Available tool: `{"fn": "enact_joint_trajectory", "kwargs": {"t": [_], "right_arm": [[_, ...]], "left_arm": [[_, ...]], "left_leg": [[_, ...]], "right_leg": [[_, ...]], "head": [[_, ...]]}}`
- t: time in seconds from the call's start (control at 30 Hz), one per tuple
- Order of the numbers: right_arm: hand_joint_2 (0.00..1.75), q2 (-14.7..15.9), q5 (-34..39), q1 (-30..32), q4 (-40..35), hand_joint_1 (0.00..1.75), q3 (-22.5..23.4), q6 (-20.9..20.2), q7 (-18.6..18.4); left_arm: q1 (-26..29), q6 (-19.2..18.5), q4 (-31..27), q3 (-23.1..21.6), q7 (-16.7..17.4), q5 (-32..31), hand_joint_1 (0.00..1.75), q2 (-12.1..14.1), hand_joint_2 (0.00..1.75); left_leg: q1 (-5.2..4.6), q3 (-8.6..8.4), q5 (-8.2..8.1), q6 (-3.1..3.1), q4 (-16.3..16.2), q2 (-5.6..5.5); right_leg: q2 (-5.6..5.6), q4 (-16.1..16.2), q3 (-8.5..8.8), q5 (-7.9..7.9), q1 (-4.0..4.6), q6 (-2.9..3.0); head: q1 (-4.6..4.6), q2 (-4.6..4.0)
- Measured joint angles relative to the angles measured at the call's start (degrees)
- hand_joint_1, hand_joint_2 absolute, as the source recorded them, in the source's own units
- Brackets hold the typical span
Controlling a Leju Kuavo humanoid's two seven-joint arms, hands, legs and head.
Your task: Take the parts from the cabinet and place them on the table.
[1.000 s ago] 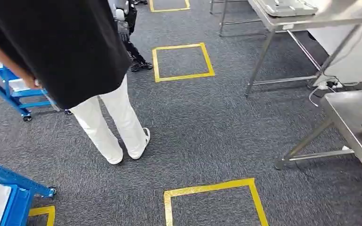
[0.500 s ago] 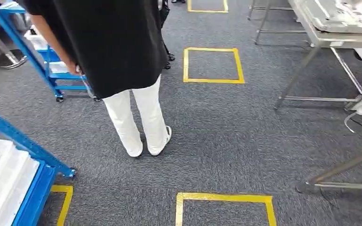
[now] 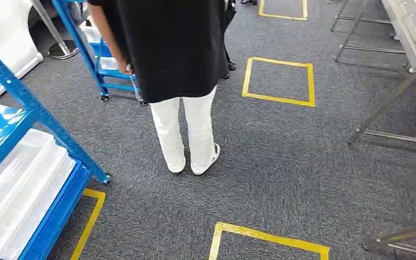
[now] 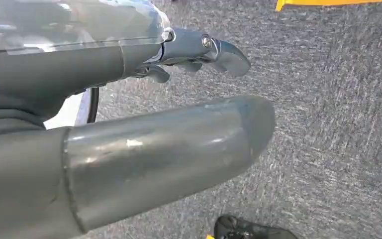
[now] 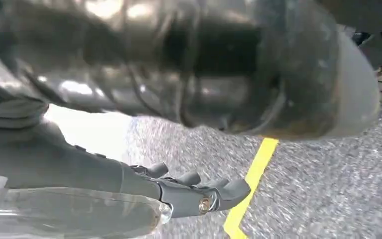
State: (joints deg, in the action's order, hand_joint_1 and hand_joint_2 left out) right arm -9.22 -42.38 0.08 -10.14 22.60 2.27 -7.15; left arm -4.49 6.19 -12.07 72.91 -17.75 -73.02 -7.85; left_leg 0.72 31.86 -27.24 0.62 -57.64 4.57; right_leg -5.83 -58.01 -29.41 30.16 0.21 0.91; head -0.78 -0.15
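Observation:
The blue cabinet [image 3: 32,111] stands at the left of the head view, with white trays [image 3: 16,189] on its low shelf. No parts can be made out in the trays. A steel table [image 3: 414,51] runs along the far right edge. My left hand [image 4: 154,149] hangs over the grey carpet, thumb and fingers [image 4: 204,47] apart, nothing in it. My right hand [image 5: 189,99] also hangs above the carpet, its fingers [image 5: 199,191] loosely extended and holding nothing.
A person [image 3: 173,49] in a black top and white trousers stands in the middle, facing away. Behind them is a second blue rack [image 3: 95,59] on wheels. Yellow tape squares [image 3: 279,78] mark the carpet; another square [image 3: 265,238] lies near me. A table leg [image 3: 401,238] shows at lower right.
The camera has turned left: the whole scene has slid to the right. The blue cabinet with white trays has come further into view and the steel tables have moved toward the right edge.

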Motion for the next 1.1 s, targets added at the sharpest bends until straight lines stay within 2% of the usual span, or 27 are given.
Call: {"fn": "enact_joint_trajectory", "kwargs": {"t": [0.07,0.1,0.13,0.17,0.2,0.23,0.27,0.3,0.33,0.37,0.43,0.47,0.5,0.6,0.63,0.67,0.7,0.73,0.8,0.83,0.87,0.9,0.93,0.97,1.0,1.03,1.1], "right_arm": [[0.00,0.00,0.00,-0.29,-0.02,0.00,0.04,0.00,0.00],[0.00,0.00,0.00,-0.39,-0.02,0.00,0.04,0.00,0.00],[0.00,0.00,0.00,-0.50,-0.11,0.00,0.09,0.00,0.00],[0.00,0.00,0.00,-0.46,-0.09,0.00,0.09,0.00,-0.09],[0.00,0.00,0.00,-0.39,-0.09,0.00,0.11,0.02,-0.09],[0.00,0.00,0.30,-0.28,-0.09,0.00,0.15,0.17,-0.09],[0.00,0.00,0.61,-0.19,-0.09,0.00,0.28,0.33,-0.09],[0.00,0.00,0.88,-0.15,-0.09,0.00,0.42,0.72,-0.15],[0.00,-0.07,1.03,-0.09,-0.07,0.00,0.52,1.05,-0.30],[0.00,-0.07,1.03,-0.04,-0.07,0.00,0.68,1.16,-0.57],[0.00,-0.07,1.01,0.07,-0.07,0.00,0.96,1.14,-0.81],[0.00,-0.07,0.98,0.14,-0.07,0.00,1.14,1.01,-0.87],[0.00,-0.07,0.96,0.21,0.00,0.00,1.31,0.85,-0.98],[0.00,-0.09,0.83,-0.30,0.00,0.00,1.51,0.83,-1.18],[0.00,-0.21,0.66,-0.39,0.00,0.00,1.55,0.79,-1.20],[0.00,-0.26,0.50,-0.37,-0.02,0.00,1.62,0.79,-1.33],[0.00,-0.26,0.39,-0.20,-0.02,0.00,1.66,0.79,-1.46],[0.00,-0.26,0.26,-0.07,-0.02,0.00,1.68,0.79,-1.46],[0.00,-0.28,0.13,0.04,0.00,0.00,1.75,0.70,-1.55],[0.00,-0.28,0.07,0.01,0.00,0.00,1.77,0.72,-1.57],[0.00,-0.31,-0.04,-0.03,0.00,0.00,1.77,0.72,-1.57],[0.00,-0.33,-0.09,-0.07,0.00,0.00,1.79,0.77,-1.60],[0.00,-0.37,-0.13,-0.08,0.00,0.00,1.79,0.83,-1.60],[0.00,-0.42,-0.15,-0.08,0.00,0.00,1.79,0.87,-1.60],[0.00,-0.44,-0.17,-0.06,0.00,0.00,1.81,0.92,-1.60],[0.00,-0.55,-0.17,-0.08,-0.02,0.00,1.84,1.03,-1.64],[0.00,-0.57,-0.26,-0.40,-0.02,0.00,1.86,1.03,-1.77]], "left_arm": [[0.16,0.00,0.00,0.00,-0.02,0.02,0.00,0.02,0.00],[0.31,0.00,0.00,0.00,0.00,0.02,0.00,0.04,0.00],[0.24,0.02,0.00,0.00,0.00,0.02,0.00,0.04,0.00],[0.26,0.02,0.00,0.00,-0.02,0.02,0.00,0.02,0.00],[0.15,0.04,0.00,0.00,0.02,0.22,0.00,0.04,0.00],[0.04,0.41,0.00,0.09,0.13,1.84,0.00,0.04,0.00],[-0.10,0.90,0.00,0.76,0.26,3.81,0.00,0.04,0.00],[-0.15,1.18,0.00,1.60,-0.24,5.45,0.00,-0.07,0.00],[-0.08,1.38,-0.02,2.17,-1.20,5.66,0.00,-0.42,0.00],[0.10,1.86,-0.04,2.41,-1.71,5.60,0.00,-0.81,0.00],[0.04,2.14,-0.15,2.80,-1.92,5.29,0.00,-1.47,0.00],[0.05,2.14,-0.15,2.89,-1.92,5.07,0.00,-1.93,0.00],[-0.14,2.14,-0.15,2.91,-1.92,5.03,0.00,-2.19,0.00],[0.09,1.86,-0.15,2.95,-1.99,5.40,0.00,-2.60,0.00],[0.20,1.88,-0.17,2.99,-2.05,5.53,0.00,-2.67,0.00],[0.17,1.90,-0.17,3.04,-2.19,5.68,0.00,-2.71,0.00],[0.07,1.97,-0.24,3.10,-2.23,5.77,0.00,-2.71,0.00],[-0.14,2.01,-0.26,3.15,-2.29,5.79,0.00,-2.71,0.00],[-0.36,2.12,-0.28,3.19,-2.34,5.86,0.00,-2.71,0.00],[-0.29,2.14,-0.28,3.24,-2.34,6.01,0.00,-2.71,0.00],[-0.14,2.16,-0.28,3.30,-2.34,6.08,0.00,-2.76,0.00],[-0.03,2.19,-0.28,3.34,-2.34,6.19,0.00,-2.76,0.00],[-0.03,2.21,-0.28,3.37,-2.34,6.19,0.00,-2.76,0.00],[-0.08,2.23,-0.33,3.39,-2.43,6.19,0.00,-2.76,0.00],[-0.26,2.23,-0.33,3.41,-2.49,6.21,0.00,-2.76,0.00],[-0.34,2.25,-0.39,3.43,-2.54,6.23,0.00,-2.76,0.00],[-0.16,2.40,-0.46,3.67,-2.54,6.65,0.00,-2.78,0.00]], "left_leg": [[-0.23,0.28,-0.03,-0.39,-0.16,-1.18],[-0.42,0.60,-0.02,-0.73,-0.06,-1.81],[0.07,-0.26,0.35,-1.34,0.64,-2.69],[0.15,-0.34,0.55,-1.60,0.88,-3.18],[0.16,-0.25,0.66,-2.05,0.90,-3.64],[0.12,-0.13,0.66,-2.24,0.89,-4.34],[-0.02,-0.08,0.66,-2.44,0.88,-4.98],[-0.15,-0.06,0.66,-2.50,0.81,-5.78],[-0.25,-0.14,0.64,-2.53,0.77,-6.52],[-0.28,-0.24,0.63,-2.52,0.69,-7.37],[-0.28,-0.40,0.48,-2.33,0.44,-9.25],[-0.21,-0.25,0.38,-2.19,0.27,-9.99],[-0.59,0.01,0.22,-1.88,-0.19,-10.51],[-0.06,0.56,0.66,-0.80,0.18,-12.41],[-0.26,0.89,0.65,-0.35,0.14,-12.95],[-0.17,1.06,-0.17,-0.37,-0.90,-9.79],[-0.30,2.16,-1.78,-0.23,-3.11,-7.25],[-0.27,4.08,-3.94,0.04,-6.97,-6.01],[0.02,8.53,-7.73,0.59,-16.08,-5.24],[0.12,9.39,-7.70,0.79,-17.81,-5.04],[0.23,8.76,-6.37,0.91,-16.60,-4.87],[0.33,6.75,-4.02,0.95,-12.83,-4.62],[0.38,3.80,-1.32,0.88,-7.29,-3.93],[0.31,0.94,0.74,0.65,-2.15,-2.06],[-0.35,-0.19,-0.22,0.38,-0.15,0.25],[-0.43,-0.08,0.25,-0.16,0.07,-0.83],[-0.66,0.18,0.09,-0.57,-0.12,-1.86]], "right_leg": [[-0.76,0.18,0.31,-0.03,-0.03,-0.29],[-1.31,0.42,0.59,-0.02,-0.06,-0.62],[-1.63,0.34,0.82,0.41,-0.21,-1.18],[1.14,-0.80,0.71,1.35,-0.60,-1.48],[3.59,-3.71,-0.70,3.43,-0.63,-1.44],[4.95,-8.63,-3.12,6.12,-0.65,-1.47],[5.42,-13.56,-5.59,8.22,-0.63,-1.51],[5.59,-17.21,-7.56,9.14,-0.63,-1.49],[5.62,-18.10,-8.26,8.47,-0.63,-1.45],[5.68,-16.44,-7.78,6.55,-0.64,-1.34],[6.72,-7.09,-3.95,0.39,-0.68,-0.96],[9.20,-2.19,-2.10,-1.54,-0.81,-0.68],[10.93,-1.20,-1.74,-0.83,-0.86,-0.61],[9.38,-1.07,-1.66,-0.83,-0.47,-0.33],[8.59,-0.35,-1.39,-1.15,-0.98,0.14],[7.69,0.11,-1.14,-1.41,-0.99,0.61],[7.09,0.29,-1.06,-1.41,-0.94,1.02],[6.26,0.30,-1.06,-1.35,-0.84,1.15],[4.29,0.28,-1.06,-1.16,-0.69,1.37],[3.50,0.26,-1.02,-1.07,-0.67,1.33],[2.81,0.26,-0.91,-0.96,-0.67,1.24],[2.14,0.24,-0.71,-0.79,-0.68,1.12],[1.43,0.20,-0.42,-0.58,-0.68,0.94],[0.85,0.13,-0.10,-0.32,-0.66,0.71],[0.30,0.09,-0.02,-0.05,-0.28,0.37],[-0.20,-0.07,0.15,0.11,-0.19,0.09],[-1.05,0.13,0.39,0.10,-0.36,-0.35]], "head": [[0.04,0.00],[0.06,0.00],[0.06,0.00],[0.02,0.00],[0.02,0.00],[-0.02,0.00],[0.00,0.00],[0.00,0.00],[0.00,0.00],[0.00,0.00],[0.00,0.00],[0.00,0.00],[0.00,0.00],[0.00,0.00],[0.02,0.00],[0.02,0.00],[0.13,0.00],[0.11,0.00],[0.11,0.00],[0.11,0.00],[0.11,0.00],[0.11,0.00],[0.11,0.00],[0.11,0.00],[0.11,0.00],[0.02,0.00],[0.06,0.00]]}}
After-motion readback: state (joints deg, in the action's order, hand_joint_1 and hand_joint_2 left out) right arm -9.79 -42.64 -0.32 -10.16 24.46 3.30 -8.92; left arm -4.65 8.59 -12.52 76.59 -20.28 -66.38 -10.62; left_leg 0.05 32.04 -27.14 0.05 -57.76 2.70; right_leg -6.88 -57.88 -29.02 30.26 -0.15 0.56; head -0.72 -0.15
